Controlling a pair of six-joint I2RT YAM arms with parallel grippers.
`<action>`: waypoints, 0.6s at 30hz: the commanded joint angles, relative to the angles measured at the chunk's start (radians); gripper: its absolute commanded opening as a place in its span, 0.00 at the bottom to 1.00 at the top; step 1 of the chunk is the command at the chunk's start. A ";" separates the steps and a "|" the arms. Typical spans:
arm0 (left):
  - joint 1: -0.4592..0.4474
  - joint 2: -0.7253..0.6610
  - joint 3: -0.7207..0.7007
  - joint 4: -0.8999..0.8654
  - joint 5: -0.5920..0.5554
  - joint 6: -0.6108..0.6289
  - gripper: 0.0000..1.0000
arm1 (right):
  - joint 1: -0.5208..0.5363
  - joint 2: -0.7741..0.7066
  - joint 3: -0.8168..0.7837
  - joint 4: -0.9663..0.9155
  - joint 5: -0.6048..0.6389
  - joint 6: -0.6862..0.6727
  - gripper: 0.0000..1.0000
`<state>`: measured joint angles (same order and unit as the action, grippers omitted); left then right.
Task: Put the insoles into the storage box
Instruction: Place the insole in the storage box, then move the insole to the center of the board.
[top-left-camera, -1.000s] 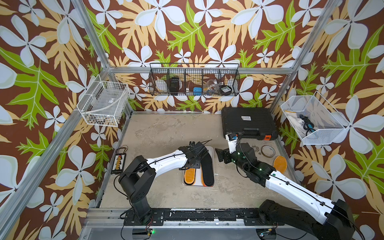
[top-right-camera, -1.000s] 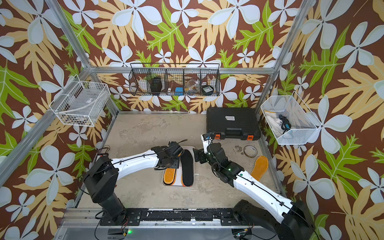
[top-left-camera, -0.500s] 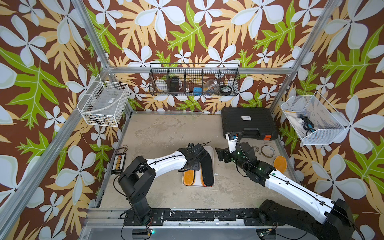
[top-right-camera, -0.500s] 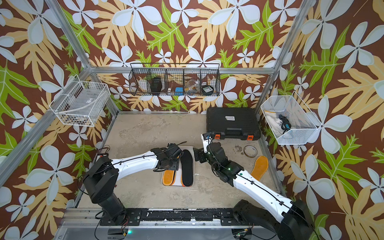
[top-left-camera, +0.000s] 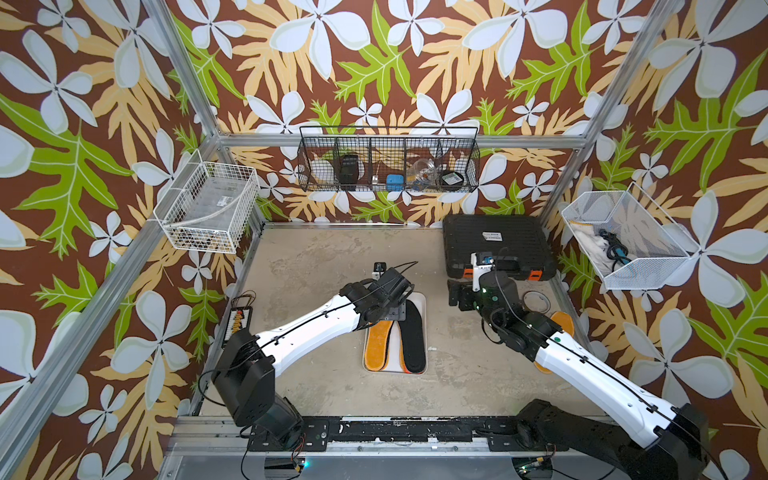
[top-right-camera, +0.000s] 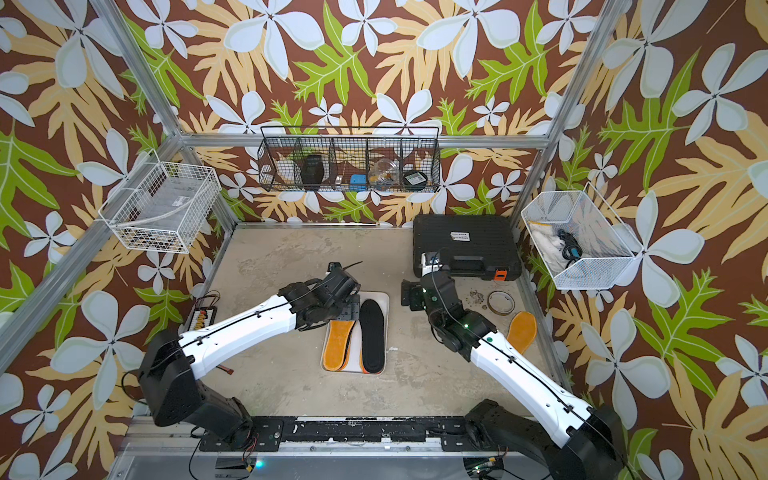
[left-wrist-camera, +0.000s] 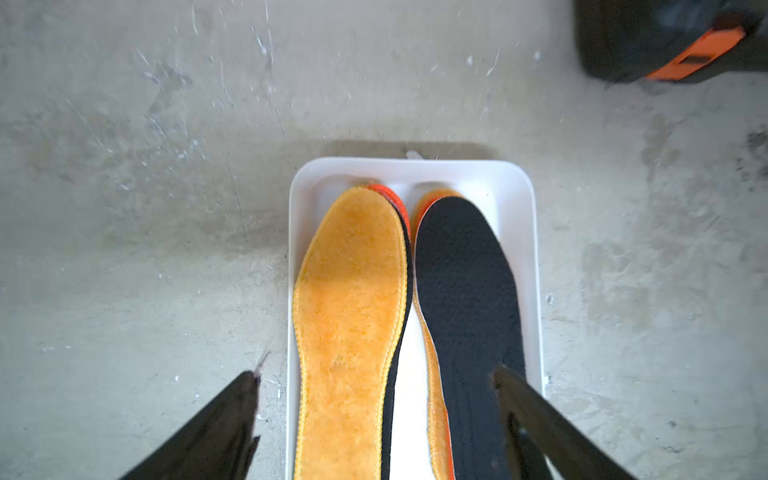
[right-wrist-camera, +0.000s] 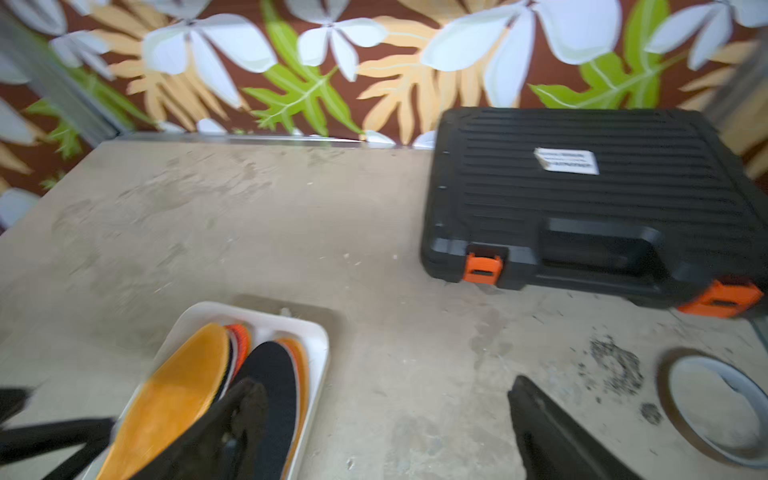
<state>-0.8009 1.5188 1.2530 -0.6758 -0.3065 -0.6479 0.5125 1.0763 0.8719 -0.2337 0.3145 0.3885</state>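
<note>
The storage box (top-left-camera: 420, 296) (top-right-camera: 383, 297), a shallow white tray, lies mid-table. Two stacks of insoles fill it: a fuzzy orange insole (top-left-camera: 377, 343) (left-wrist-camera: 349, 299) tops one, a black insole (top-left-camera: 412, 337) (left-wrist-camera: 465, 291) the other. A red rim (left-wrist-camera: 384, 193) peeks from under the orange one. My left gripper (top-left-camera: 400, 309) (left-wrist-camera: 374, 372) hangs open above the box, its jaws astride both stacks and holding nothing. My right gripper (top-left-camera: 455, 295) (right-wrist-camera: 382, 382) is open over bare table beside the box. Another orange insole (top-left-camera: 562, 325) (top-right-camera: 521, 332) lies by the right wall, partly behind the right arm.
A black case with orange latches (top-left-camera: 496, 245) (right-wrist-camera: 590, 199) sits at the back right. A tape ring (top-left-camera: 536, 300) (right-wrist-camera: 715, 407) lies near the loose insole. A small abacus-like rack (top-left-camera: 239, 316) rests at the left edge. Wire baskets (top-left-camera: 205, 208) hang on the walls.
My left gripper's jaws have spread wider above the box, and the fuzzy orange insole lies free on its stack. The right arm has moved a little toward the back right.
</note>
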 joint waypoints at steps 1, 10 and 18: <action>0.035 -0.078 -0.035 0.019 -0.026 0.074 0.92 | -0.123 -0.021 -0.008 -0.118 -0.034 0.117 0.96; 0.073 -0.239 -0.241 0.227 0.091 0.333 0.92 | -0.652 0.072 -0.116 -0.343 -0.054 0.287 0.99; 0.082 -0.125 -0.299 0.280 0.172 0.403 0.92 | -0.808 0.156 -0.227 -0.305 0.000 0.384 0.99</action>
<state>-0.7235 1.3708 0.9554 -0.4339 -0.1738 -0.2825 -0.2764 1.2293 0.6605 -0.5438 0.3027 0.7162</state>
